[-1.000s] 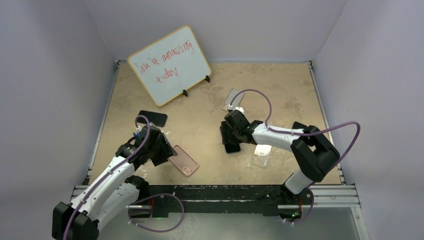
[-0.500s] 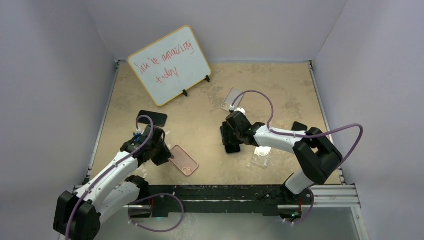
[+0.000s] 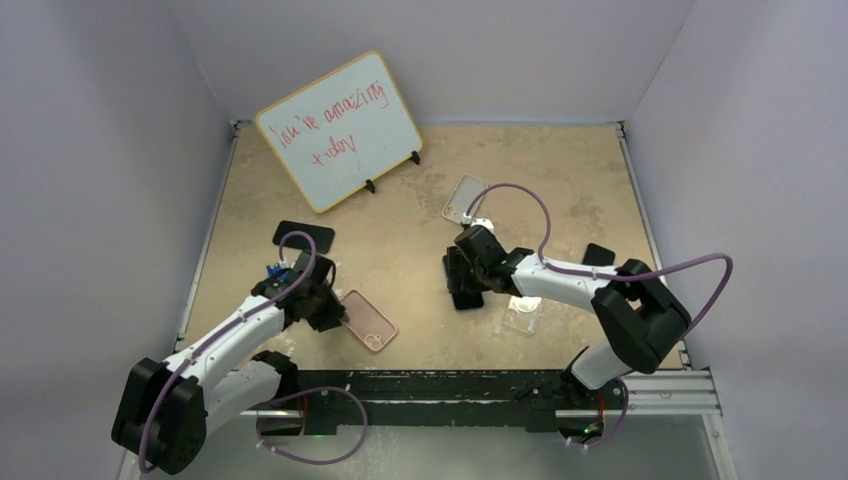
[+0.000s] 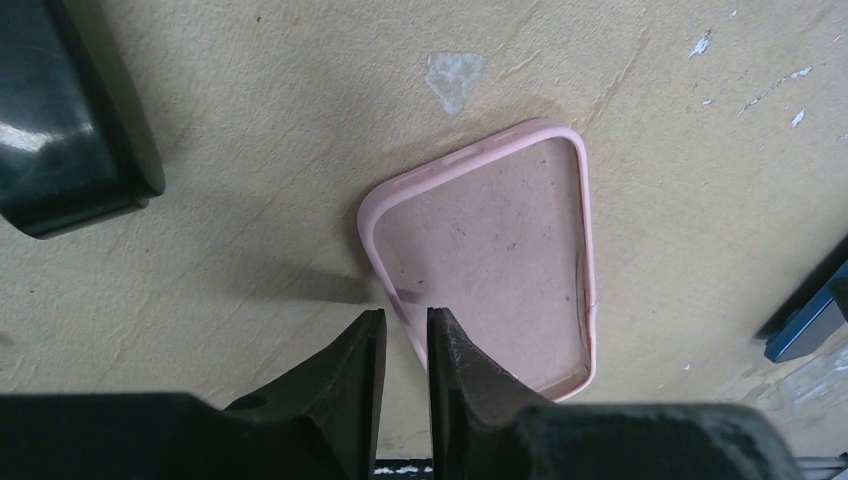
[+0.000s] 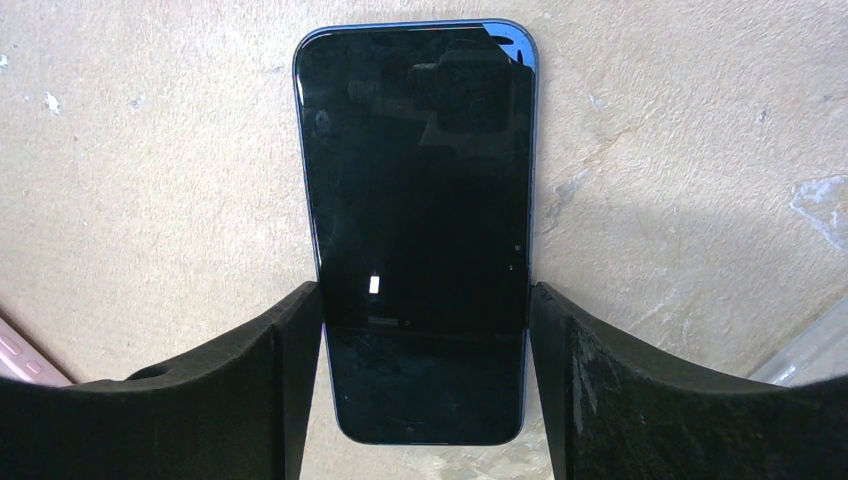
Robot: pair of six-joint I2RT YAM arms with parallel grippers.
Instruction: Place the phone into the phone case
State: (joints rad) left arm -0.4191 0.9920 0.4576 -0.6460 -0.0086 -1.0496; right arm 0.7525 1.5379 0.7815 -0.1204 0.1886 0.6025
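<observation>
The phone (image 5: 420, 200) lies flat and screen-up on the table, dark with a blue rim. In the top view it shows under my right gripper (image 3: 464, 298). My right gripper (image 5: 425, 290) straddles its lower half, both fingers touching its long edges. The pink phone case (image 4: 490, 260) lies open side up near the front left (image 3: 372, 322). My left gripper (image 4: 403, 315) is at the case's left rim, its fingers nearly together with the rim between them. In the top view the left gripper (image 3: 334, 314) sits at the case's left edge.
A whiteboard (image 3: 340, 130) stands at the back left. A black phone-sized slab (image 3: 303, 236) lies behind the left arm. A clear case (image 3: 465, 198) lies behind the right gripper, another (image 3: 524, 310) just right of it. A small black object (image 3: 598, 254) lies further right.
My left gripper has moved down and slightly right onto the pink case's left rim. My right gripper has shifted a little toward the near edge over the phone.
</observation>
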